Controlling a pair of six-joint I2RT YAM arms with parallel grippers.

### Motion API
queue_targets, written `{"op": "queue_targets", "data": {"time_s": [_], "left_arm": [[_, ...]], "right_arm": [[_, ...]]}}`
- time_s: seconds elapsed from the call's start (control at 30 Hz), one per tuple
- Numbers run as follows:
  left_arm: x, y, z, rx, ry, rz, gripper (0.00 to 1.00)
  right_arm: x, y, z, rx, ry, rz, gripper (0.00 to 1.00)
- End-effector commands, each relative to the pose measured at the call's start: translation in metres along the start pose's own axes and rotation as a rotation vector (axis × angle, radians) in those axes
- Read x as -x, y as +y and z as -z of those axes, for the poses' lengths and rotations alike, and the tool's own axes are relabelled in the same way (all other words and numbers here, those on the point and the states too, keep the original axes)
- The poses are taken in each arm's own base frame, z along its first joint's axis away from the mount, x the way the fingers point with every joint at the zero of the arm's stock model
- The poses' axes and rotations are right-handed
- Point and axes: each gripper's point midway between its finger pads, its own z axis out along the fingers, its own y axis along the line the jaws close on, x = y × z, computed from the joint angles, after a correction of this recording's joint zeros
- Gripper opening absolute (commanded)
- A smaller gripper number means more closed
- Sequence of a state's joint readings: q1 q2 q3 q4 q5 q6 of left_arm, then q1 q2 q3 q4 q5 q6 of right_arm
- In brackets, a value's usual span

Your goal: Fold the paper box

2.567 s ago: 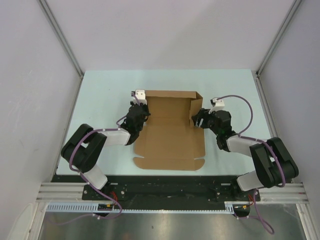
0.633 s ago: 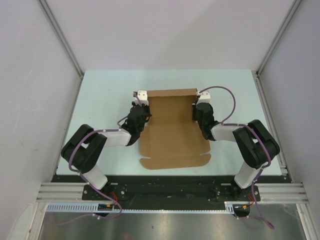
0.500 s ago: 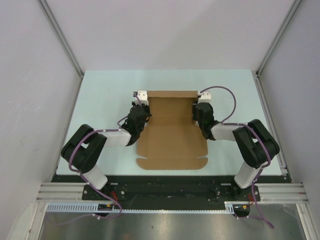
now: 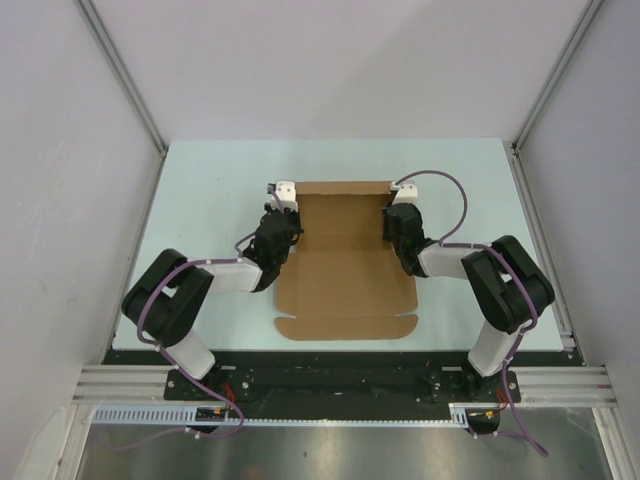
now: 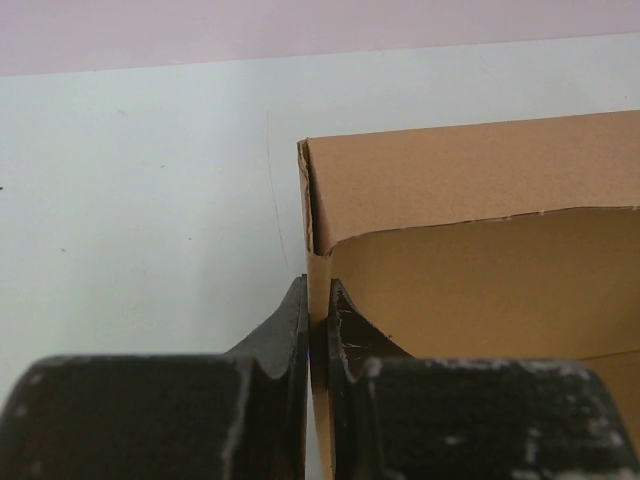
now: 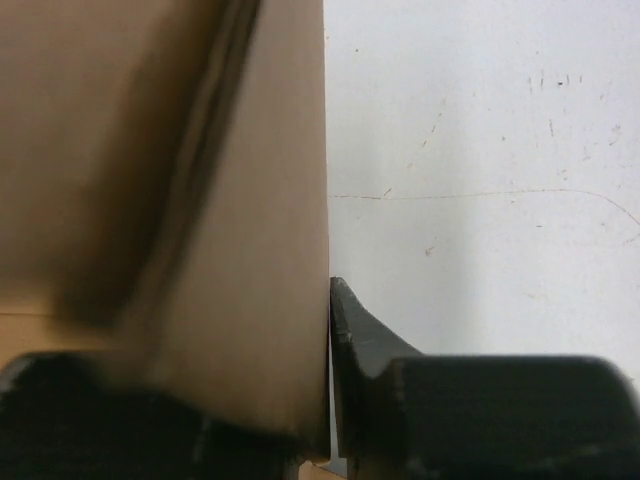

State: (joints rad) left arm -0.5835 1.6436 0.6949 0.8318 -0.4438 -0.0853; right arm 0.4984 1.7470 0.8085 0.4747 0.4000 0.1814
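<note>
The paper box (image 4: 345, 265) is a brown cardboard sheet lying mid-table, its back and side walls raised and its front flap flat toward me. My left gripper (image 4: 283, 215) is at the box's back left corner. In the left wrist view that gripper (image 5: 318, 330) is shut on the upright left wall of the box (image 5: 470, 200). My right gripper (image 4: 398, 215) is at the back right corner. In the right wrist view it (image 6: 328, 400) is shut on the right wall (image 6: 200, 200), which hides the left finger; the right finger (image 6: 355, 340) presses the wall's outside.
The pale green table (image 4: 200, 190) is enclosed by white walls at the back and both sides. A metal rail (image 4: 340, 385) with the arm bases runs along the near edge. Both arms lie low, elbows out beside the box.
The right arm has swung in from the right to the box's right wall, and its jaws have closed on it. The box's front flap shifted slightly right. The left gripper has kept its hold.
</note>
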Motion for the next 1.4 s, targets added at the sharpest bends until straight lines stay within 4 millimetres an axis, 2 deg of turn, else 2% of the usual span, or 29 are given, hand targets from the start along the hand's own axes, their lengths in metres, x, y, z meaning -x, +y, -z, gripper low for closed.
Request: {"op": "queue_targets", "data": {"time_s": [0.0,0.03,0.07,0.17,0.27,0.33,0.43,0.53,0.6,0.63,0.73,0.83,0.87,0.9,0.93,1.03,1.1,1.13,1.17,1.37], "left_arm": [[0.008,0.007,0.004,0.025,-0.02,-0.009,0.0],[0.009,0.007,0.003,0.026,-0.023,-0.009,0.0],[0.007,0.007,0.003,0.026,-0.019,-0.014,0.0],[0.007,0.007,0.002,0.028,-0.017,-0.024,0.0],[0.007,0.008,0.002,0.034,-0.016,-0.032,0.0],[0.006,0.008,0.002,0.034,-0.015,-0.035,0.0],[0.006,0.008,0.001,0.036,-0.014,-0.037,0.01],[0.005,0.008,0.002,0.036,-0.012,-0.036,0.0],[0.004,0.009,0.002,0.038,-0.01,-0.037,0.0],[0.005,0.008,0.002,0.036,-0.011,-0.035,0.0],[0.004,0.008,0.002,0.036,-0.011,-0.037,0.0],[0.004,0.009,0.003,0.038,-0.01,-0.037,0.0],[0.004,0.008,0.002,0.038,-0.011,-0.037,0.0],[0.005,0.008,0.002,0.038,-0.014,-0.035,0.0],[0.005,0.008,0.002,0.038,-0.014,-0.037,0.0],[0.006,0.009,0.002,0.041,-0.014,-0.037,0.0],[0.005,0.009,0.001,0.045,-0.012,-0.04,0.0],[0.004,0.011,0.001,0.052,-0.009,-0.043,0.0],[0.004,0.01,0.001,0.053,-0.011,-0.042,0.0],[0.004,0.012,-0.002,0.064,-0.01,-0.044,0.0]], "right_arm": [[0.002,-0.007,-0.003,-0.031,0.013,-0.03,0.28],[0.005,-0.006,-0.001,-0.029,0.008,-0.033,0.36],[0.007,-0.007,0.0,-0.033,0.004,-0.04,0.48],[0.023,-0.004,0.006,-0.022,-0.036,-0.052,0.6],[0.041,-0.001,0.012,-0.008,-0.081,-0.073,0.65],[0.053,0.0,0.016,-0.001,-0.11,-0.085,0.65],[0.064,0.0,0.021,0.004,-0.138,-0.1,0.61],[0.068,0.002,0.022,0.014,-0.15,-0.103,0.52],[0.069,0.004,0.022,0.023,-0.153,-0.104,0.38],[0.069,0.005,0.022,0.028,-0.154,-0.106,0.26],[0.068,0.005,0.021,0.029,-0.153,-0.104,0.11],[0.067,0.004,0.021,0.026,-0.147,-0.102,0.11],[0.065,0.004,0.021,0.027,-0.143,-0.1,0.15],[0.066,0.005,0.023,0.03,-0.144,-0.1,0.24],[0.065,0.005,0.023,0.03,-0.137,-0.103,0.43],[0.065,0.01,0.029,0.05,-0.123,-0.103,0.64],[0.066,0.016,0.036,0.07,-0.117,-0.094,0.73],[0.062,0.017,0.039,0.074,-0.099,-0.082,0.93],[0.062,0.024,0.044,0.088,-0.093,-0.074,0.99],[0.068,0.039,0.079,0.143,-0.074,-0.043,1.0]]}}
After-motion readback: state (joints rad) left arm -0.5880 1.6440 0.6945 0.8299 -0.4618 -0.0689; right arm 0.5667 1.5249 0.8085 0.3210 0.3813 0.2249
